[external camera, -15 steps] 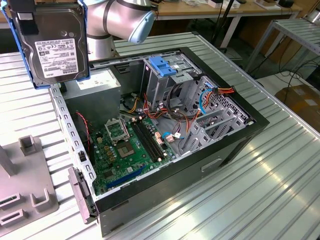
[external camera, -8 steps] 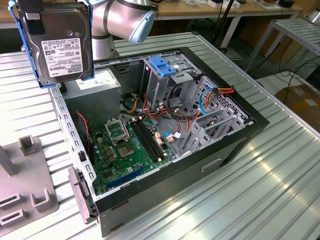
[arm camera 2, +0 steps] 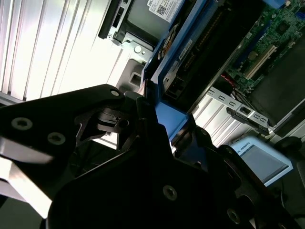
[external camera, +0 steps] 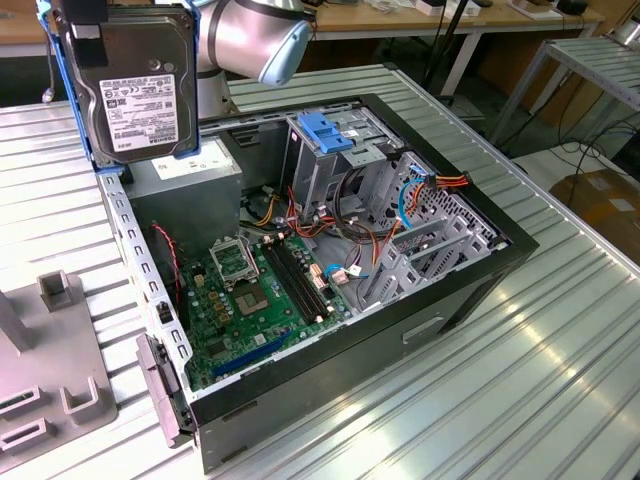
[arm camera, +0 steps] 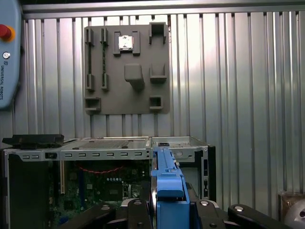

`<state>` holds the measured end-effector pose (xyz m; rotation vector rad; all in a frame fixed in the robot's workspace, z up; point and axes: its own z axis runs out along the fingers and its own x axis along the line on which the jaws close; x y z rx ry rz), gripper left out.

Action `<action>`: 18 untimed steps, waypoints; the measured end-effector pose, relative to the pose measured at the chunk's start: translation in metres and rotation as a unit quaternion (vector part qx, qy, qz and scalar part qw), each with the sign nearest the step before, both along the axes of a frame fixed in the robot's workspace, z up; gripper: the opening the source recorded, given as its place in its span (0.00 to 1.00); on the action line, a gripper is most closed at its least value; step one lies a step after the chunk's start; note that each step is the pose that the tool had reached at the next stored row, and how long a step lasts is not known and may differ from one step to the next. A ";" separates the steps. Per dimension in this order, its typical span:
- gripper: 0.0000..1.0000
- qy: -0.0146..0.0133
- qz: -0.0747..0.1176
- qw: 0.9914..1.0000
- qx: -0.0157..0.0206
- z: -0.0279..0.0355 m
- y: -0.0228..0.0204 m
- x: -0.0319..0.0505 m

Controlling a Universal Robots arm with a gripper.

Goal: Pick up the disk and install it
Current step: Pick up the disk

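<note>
The disk [external camera: 135, 85], a grey-silver hard drive with a white label and blue side rails, hangs upright in the air at the exterior view's upper left. It is above the back corner of the open computer case [external camera: 470, 290]. My gripper [external camera: 88, 30] is shut on the disk's upper edge. In the second wrist view the black fingers [arm camera 2: 143, 143] clamp the blue rail, with the disk [arm camera 2: 190, 52] reaching out beyond them. In the first wrist view the disk's blue rail [arm camera: 167, 179] stands edge-on between the gripper [arm camera: 167, 212] fingers, over the case [arm camera: 109, 155].
Inside the case are a metal drive cage with a blue plastic top [external camera: 325, 135], a grey power supply box [external camera: 185, 185], the green motherboard [external camera: 250, 290] and loose cables [external camera: 420, 195]. A grey fixture plate [external camera: 45, 370] lies on the ribbed metal table [external camera: 520, 390].
</note>
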<state>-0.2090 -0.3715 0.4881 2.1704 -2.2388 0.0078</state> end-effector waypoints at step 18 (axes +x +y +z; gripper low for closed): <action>0.37 0.000 0.000 1.000 0.000 0.0000 -0.0002 0.0412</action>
